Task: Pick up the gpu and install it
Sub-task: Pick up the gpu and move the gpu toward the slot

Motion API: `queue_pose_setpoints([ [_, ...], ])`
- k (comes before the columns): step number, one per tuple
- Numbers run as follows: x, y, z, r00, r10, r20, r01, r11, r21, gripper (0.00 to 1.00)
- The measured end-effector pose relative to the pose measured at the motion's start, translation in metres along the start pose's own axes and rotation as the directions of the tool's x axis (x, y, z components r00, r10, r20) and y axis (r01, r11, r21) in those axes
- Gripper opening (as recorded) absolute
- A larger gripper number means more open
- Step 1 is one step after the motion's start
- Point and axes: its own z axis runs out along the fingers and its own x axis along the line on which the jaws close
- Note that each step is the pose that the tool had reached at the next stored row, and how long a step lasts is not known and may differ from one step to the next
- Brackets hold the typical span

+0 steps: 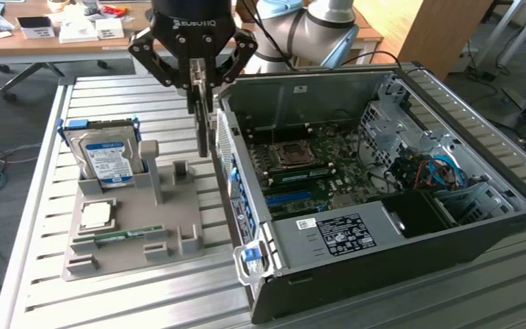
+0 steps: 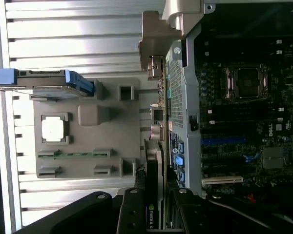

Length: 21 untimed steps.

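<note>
The claw (image 1: 202, 82) is clamped on the gpu (image 1: 205, 130), its fingers (image 2: 132, 214) pressed against both flat faces of the card. The card hangs on edge, upright and thin, just outside the computer case (image 1: 482, 226), close against the case wall that carries the ports. In the wrist view the gpu (image 2: 154, 165) shows edge-on, with a dark label at the end between the fingers of the claw (image 2: 156, 214). It seems to sit a hair off the case wall, but whether they touch cannot be told.

The case lies on its side on the slatted metal surface (image 1: 153, 295) with its wide side open. Inside, the motherboard (image 1: 318, 171) faces up, its processor socket (image 1: 295, 154) bare, and a boxy power supply (image 1: 336, 233) fills a corner of the case next to the port wall.

Beside the case, past the gpu, sits a grey holder (image 1: 153, 240). A blue-labelled hard drive (image 1: 107, 157) stands upright in the slot at its end farthest from the case's power supply. A square processor chip (image 1: 96, 216) lies flat in a recess, and a narrow green RAM stick (image 1: 128, 234) rests next to it, both well apart from the case
</note>
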Motion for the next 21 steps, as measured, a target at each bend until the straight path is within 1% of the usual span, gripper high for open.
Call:
queue_pose_setpoints([
  [11, -0.022, 0.0017, 0.0006, 1.0, 0.0, 0.0001, 0.0, 1.0, 0.0, 0.27],
  [16, -0.031, 0.0023, 0.0008, 1.0, 0.0, 0.0, 0.0, 1.0, 0.0, 0.27],
  [21, -0.037, 0.0027, 0.001, 1.0, 0.0, 0.0, 0.0, 1.0, 0.0, 0.27],
])
